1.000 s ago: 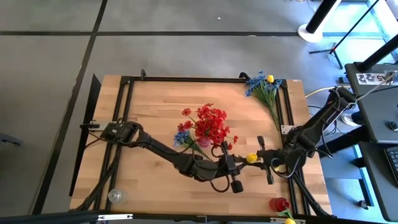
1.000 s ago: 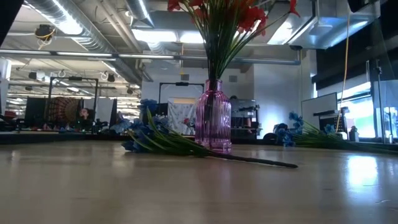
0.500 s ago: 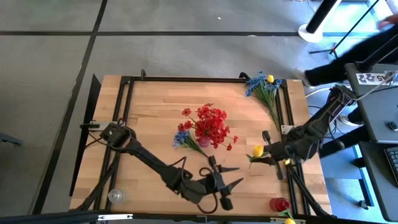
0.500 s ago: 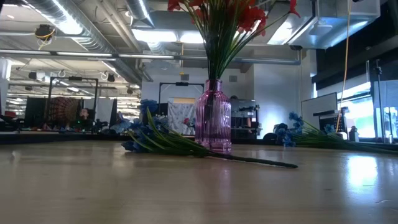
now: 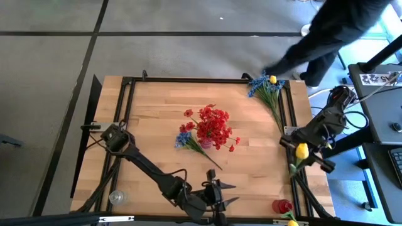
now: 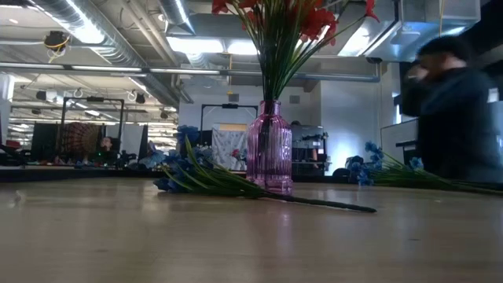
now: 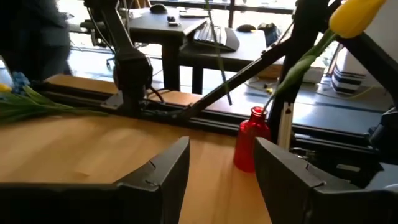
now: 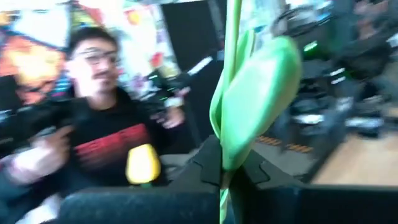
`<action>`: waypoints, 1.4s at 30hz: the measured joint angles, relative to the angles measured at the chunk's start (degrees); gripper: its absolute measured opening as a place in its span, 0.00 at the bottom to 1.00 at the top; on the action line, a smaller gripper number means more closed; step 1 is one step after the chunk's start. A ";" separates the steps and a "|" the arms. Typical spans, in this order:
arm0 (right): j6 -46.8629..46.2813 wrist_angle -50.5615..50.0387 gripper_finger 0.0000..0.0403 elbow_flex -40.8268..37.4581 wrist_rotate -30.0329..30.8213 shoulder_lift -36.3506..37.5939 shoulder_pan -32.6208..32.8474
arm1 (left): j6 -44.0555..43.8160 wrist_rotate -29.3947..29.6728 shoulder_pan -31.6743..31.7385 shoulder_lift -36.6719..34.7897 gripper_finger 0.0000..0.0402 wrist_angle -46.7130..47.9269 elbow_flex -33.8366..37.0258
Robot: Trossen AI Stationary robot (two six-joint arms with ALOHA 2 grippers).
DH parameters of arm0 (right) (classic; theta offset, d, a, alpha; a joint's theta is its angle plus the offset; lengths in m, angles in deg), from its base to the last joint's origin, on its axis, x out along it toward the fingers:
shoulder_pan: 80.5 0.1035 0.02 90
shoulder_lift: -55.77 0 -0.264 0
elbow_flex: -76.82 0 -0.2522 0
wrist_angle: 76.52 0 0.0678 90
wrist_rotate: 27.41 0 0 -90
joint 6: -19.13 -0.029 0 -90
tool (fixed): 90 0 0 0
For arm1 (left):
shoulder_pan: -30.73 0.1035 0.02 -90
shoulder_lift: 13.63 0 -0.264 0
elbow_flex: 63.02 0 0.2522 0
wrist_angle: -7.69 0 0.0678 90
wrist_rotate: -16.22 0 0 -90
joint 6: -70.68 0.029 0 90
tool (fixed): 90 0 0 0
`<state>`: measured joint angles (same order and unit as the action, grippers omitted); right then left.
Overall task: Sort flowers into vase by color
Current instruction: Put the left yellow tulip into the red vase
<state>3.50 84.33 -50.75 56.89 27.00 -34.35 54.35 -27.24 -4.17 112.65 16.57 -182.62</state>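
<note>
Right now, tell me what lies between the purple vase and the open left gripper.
High view: the blue sprig's stem, then bare table, between the purple vase and the left gripper.

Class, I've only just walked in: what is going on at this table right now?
A two-armed robot is sorting artificial flowers. Its right tool is shut on a yellow tulip, held over the table's right edge. The left tool is open and empty near the front edge. A pink vase mid-table holds the red flowers; a blue sprig lies beside it. A person walks past behind.
</note>
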 joint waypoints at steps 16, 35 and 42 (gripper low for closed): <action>-0.60 14.00 0.02 -6.48 -16.46 -4.35 0.04 | -2.93 -0.78 0.14 0.00 0.43 2.46 0.00; 7.57 12.75 0.02 -6.57 -1.39 -5.36 14.28 | -5.96 -8.24 1.45 -3.72 0.43 11.98 -0.02; 10.80 7.99 0.02 -6.56 2.78 -7.39 19.35 | -8.57 -5.42 -0.80 -4.72 0.43 14.36 -0.09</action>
<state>14.29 92.33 -57.30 59.67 19.60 -15.01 45.78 -32.66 -4.97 107.93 30.92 -182.71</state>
